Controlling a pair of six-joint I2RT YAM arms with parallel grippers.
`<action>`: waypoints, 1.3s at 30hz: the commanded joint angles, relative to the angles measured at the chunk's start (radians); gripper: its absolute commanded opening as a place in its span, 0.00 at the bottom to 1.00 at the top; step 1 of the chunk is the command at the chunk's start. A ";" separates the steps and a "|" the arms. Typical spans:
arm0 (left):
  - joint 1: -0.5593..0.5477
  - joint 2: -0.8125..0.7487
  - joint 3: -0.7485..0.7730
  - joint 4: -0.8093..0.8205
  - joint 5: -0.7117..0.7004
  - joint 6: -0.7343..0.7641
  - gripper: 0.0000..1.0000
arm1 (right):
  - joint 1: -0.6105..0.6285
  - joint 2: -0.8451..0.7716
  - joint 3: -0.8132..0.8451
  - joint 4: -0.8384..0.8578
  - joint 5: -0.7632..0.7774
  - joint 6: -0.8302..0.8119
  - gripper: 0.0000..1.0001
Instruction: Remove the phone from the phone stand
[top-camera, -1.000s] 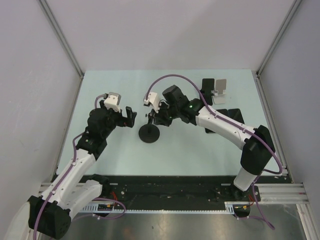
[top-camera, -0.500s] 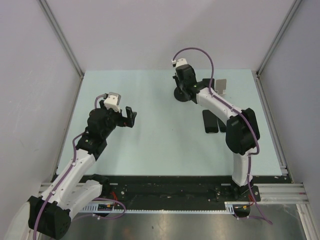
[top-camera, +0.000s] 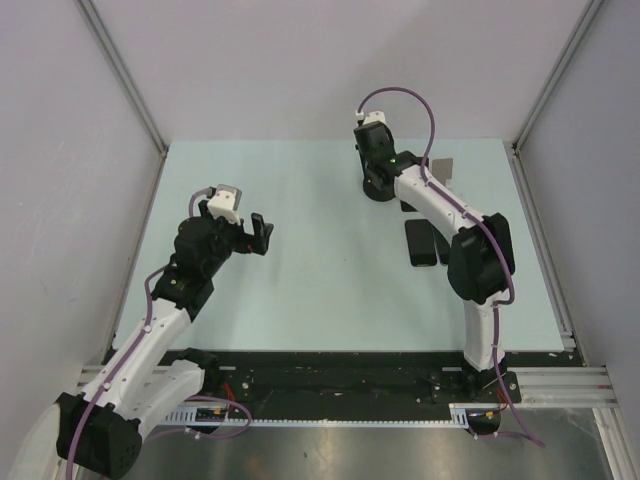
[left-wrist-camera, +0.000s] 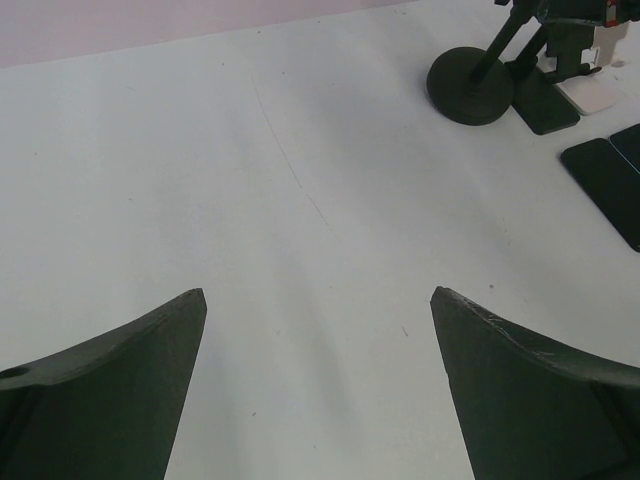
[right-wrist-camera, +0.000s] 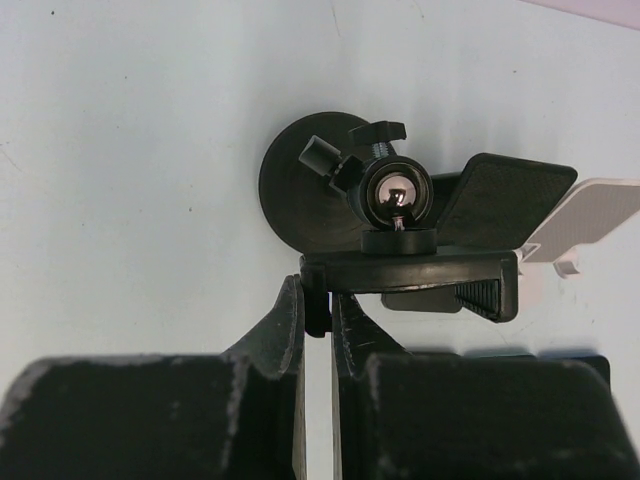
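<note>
Right fingers (right-wrist-camera: 280, 330) are pressing almost together on my wrist feed, pinching the left end of the clamp bar on the phone stand (right-wrist-camera: 300, 190). I'm looking straight down on that stand: its round black base is sitting flat on the table (left-wrist-camera: 300, 150), with the ball joint and 2 small knobs showing above it. From overhead, I'm seeing these fingers working at the far side of the table, right over the stand.

Left fingers (left-wrist-camera: 130, 380) are hanging spread wide, gripping nothing, with bare table showing between them. They're hovering over the left-middle of the table, well apart from the stand.

I'm picking out 2 dark phones (top-camera: 420, 243) lying flat on the table, side by side, nearer to me than the stand and not touching it. 1 of them is partly hiding behind the right arm (top-camera: 440, 205) in the overhead view, and I cannot tell which is the task's phone.

Just right of the phone stand, a dark wedge-shaped stand (right-wrist-camera: 505, 195) is sitting close against its base, and a white stand (right-wrist-camera: 600, 212) is sitting just beyond that.
</note>
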 joint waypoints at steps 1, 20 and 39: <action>-0.005 -0.019 0.024 0.023 0.003 0.005 1.00 | -0.014 -0.040 0.052 -0.070 -0.036 0.044 0.00; -0.005 -0.026 0.022 0.020 0.004 -0.001 1.00 | -0.019 -0.064 0.089 -0.098 -0.071 0.033 0.00; -0.007 -0.023 0.022 0.023 0.006 -0.001 1.00 | -0.057 -0.029 0.124 -0.144 -0.156 0.075 0.26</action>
